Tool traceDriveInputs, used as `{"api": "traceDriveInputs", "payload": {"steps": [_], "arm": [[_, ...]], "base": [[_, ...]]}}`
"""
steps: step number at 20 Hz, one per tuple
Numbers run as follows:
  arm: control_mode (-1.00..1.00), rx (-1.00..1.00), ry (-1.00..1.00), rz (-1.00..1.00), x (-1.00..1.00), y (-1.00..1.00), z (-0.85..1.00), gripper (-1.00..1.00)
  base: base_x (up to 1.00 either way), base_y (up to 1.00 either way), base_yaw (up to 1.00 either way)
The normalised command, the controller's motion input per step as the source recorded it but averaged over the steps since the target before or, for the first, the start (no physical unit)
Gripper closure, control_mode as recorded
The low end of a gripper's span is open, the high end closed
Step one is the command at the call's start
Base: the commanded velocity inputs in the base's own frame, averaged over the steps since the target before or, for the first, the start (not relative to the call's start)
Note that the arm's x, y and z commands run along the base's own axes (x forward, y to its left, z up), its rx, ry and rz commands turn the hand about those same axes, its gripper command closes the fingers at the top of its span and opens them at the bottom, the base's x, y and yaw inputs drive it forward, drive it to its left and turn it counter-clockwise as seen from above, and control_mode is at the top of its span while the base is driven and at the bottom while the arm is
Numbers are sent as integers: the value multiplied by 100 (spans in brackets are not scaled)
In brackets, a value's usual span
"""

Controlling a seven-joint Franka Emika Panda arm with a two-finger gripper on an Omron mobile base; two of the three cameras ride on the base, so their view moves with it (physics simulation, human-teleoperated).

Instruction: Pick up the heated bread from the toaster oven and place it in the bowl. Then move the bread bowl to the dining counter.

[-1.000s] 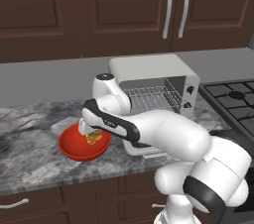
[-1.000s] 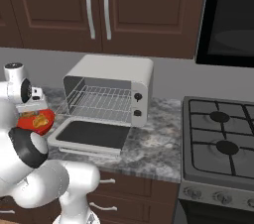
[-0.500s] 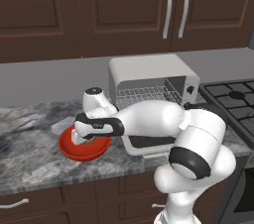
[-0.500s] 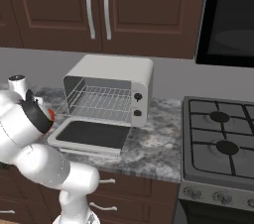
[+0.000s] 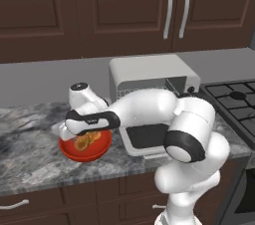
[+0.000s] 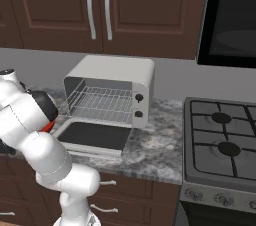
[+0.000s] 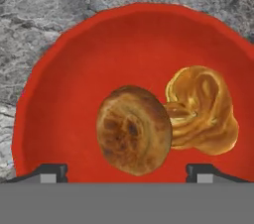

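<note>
I am working in a home kitchen. Dark wooden cabinets [image 6: 100, 10] are hanging above a grey marbled stone worktop [image 5: 30, 159], which is carrying a white toaster oven [image 6: 112, 90], and a gas hob [image 6: 222, 140] is sitting just beside it.

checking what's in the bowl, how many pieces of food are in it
2. The heated bread, round and browned, lies near the middle of the red bowl; a knotted yellowish pastry touches it on one side. Nothing looks hidden beneath.
</note>
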Motion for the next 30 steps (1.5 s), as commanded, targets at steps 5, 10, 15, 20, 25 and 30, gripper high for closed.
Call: {"api": "traceDriveInputs", "payload": {"steps": [5, 10, 15, 20, 25, 30], "arm": [[-100, 2, -4, -7, -91, -4, 26, -100], [-100, 19, 1, -40, -88, -57, 6, -100], [-100, 7, 5, -51, -36, -93, -11, -100], [-100, 0, 0, -41, 5, -13, -35, -100], [-100, 0, -6, -29, 40, 11, -16, -100], [-100, 0, -2, -17, 37, 7, -23, -100]], "base": [[0, 0, 0], [0, 0, 0], [0, 0, 0], [0, 0, 0], [0, 0, 0], [0, 0, 0]]}}
